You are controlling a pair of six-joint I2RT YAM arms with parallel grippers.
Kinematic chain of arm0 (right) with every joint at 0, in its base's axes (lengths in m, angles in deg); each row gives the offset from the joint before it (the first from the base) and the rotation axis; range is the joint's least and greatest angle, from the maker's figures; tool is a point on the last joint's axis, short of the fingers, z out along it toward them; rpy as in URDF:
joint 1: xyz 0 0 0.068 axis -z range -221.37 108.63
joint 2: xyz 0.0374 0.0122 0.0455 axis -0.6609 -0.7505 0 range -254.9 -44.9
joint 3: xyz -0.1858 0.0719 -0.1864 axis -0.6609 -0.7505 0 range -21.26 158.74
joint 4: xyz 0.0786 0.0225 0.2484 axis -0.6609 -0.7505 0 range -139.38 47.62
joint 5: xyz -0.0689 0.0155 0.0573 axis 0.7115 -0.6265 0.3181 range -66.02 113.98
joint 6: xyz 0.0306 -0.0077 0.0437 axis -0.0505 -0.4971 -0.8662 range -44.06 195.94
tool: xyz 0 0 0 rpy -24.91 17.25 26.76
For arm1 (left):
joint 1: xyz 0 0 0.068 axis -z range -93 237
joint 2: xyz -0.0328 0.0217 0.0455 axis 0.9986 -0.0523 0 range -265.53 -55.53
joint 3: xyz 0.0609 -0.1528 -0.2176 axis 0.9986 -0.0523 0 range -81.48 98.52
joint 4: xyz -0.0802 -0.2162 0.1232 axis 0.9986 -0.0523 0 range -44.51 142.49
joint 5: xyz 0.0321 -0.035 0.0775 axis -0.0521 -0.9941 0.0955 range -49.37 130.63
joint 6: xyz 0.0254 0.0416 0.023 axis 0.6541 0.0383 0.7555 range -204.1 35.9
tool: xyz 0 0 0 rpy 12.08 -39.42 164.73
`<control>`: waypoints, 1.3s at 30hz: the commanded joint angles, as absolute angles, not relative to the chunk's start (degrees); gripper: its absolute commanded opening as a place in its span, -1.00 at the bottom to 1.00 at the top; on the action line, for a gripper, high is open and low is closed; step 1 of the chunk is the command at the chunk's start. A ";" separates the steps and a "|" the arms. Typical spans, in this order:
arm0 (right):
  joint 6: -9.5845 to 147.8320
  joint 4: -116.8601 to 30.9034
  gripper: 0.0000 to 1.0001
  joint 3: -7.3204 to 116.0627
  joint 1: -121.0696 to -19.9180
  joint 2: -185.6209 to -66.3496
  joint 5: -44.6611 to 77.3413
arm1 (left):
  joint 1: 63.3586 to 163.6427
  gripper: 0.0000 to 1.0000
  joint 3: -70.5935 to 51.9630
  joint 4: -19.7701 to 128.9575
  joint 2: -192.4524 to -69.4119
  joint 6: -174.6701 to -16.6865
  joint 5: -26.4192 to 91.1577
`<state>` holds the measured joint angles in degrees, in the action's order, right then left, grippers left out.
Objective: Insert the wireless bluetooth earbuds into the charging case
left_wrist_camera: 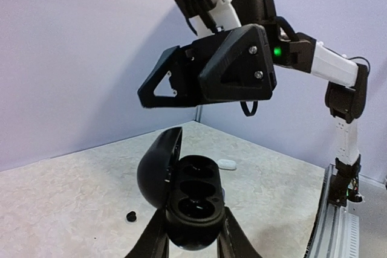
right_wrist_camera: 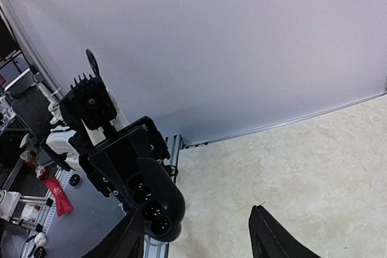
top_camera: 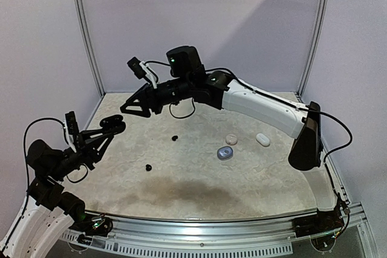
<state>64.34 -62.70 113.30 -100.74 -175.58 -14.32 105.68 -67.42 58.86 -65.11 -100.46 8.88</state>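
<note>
L end effector (left_wrist_camera: 193,237) is clenched on a black charging case (left_wrist_camera: 192,206), held up off the bench (top_camera: 272,173) over its left side, w/ the lid (left_wrist_camera: 158,167) hinged open. R end effector (right_wrist_camera: 196,216) hangs just above it, released, nothing btwn its fingers. The case's wells look dark, so I can't tell if a bud sits in either.

A black earbud (top_camera: 174,138) lies loose toward the far-left of the bench. A second black earbud (top_camera: 149,167) lies nearer the near edge. Right of centre sit a cream case (top_camera: 231,139), a white case (top_camera: 262,139) and a bluish case (top_camera: 225,153).

Risks: the two end effectors are v. close, so a downward nudge from R could skew the case in L's grip or flip the lid shut. A bud dropped off-centre would prob bounce out & roll away.

No brand or text legible anywhere.
</note>
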 commanded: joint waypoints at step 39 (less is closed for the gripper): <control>62.17 -70.87 0.16 108.47 -93.67 -197.83 29.05 | 102.78 -1.00 -66.89 58.11 -67.31 -99.92 18.72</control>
